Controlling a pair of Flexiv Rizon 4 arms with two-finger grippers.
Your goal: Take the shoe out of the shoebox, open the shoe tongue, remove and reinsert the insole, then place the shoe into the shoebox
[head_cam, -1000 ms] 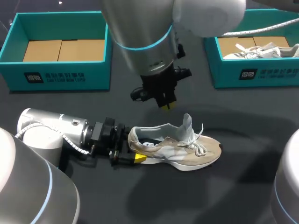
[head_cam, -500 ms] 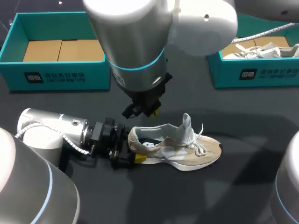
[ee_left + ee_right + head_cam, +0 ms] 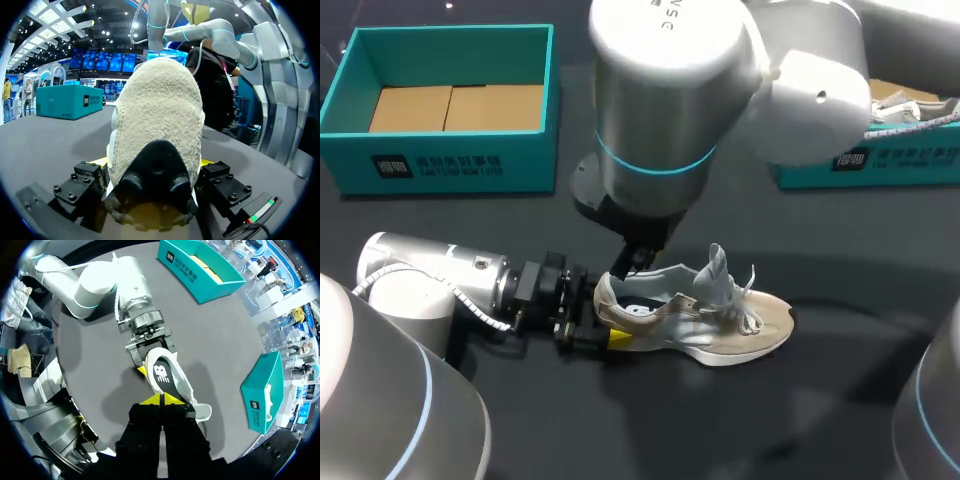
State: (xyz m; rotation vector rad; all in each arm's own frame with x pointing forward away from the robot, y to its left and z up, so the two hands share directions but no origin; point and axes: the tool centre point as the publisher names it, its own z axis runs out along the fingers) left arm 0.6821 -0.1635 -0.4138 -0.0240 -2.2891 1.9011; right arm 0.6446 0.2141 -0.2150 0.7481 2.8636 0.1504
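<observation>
A beige and white shoe [image 3: 720,320] lies on its sole on the dark table, toe to the right, tongue [image 3: 718,268] standing up. The insole [image 3: 161,372] shows inside its opening. My left gripper [image 3: 603,325] lies flat on the table with its wide-set fingers on both sides of the heel [image 3: 160,110], shut on the shoe. My right gripper [image 3: 162,400] is shut and empty. It hangs well above the shoe; in the head view it [image 3: 623,265] is largely hidden under its own arm.
A teal shoebox [image 3: 445,100] with a cardboard floor stands at the back left. A second teal box [image 3: 820,170] at the back right holds another shoe [image 3: 905,100]. My right arm crosses above the middle of the table.
My right arm has swung over and brought its shut gripper down a little, still well above the shoe. The left gripper and the shoe have stayed put.
</observation>
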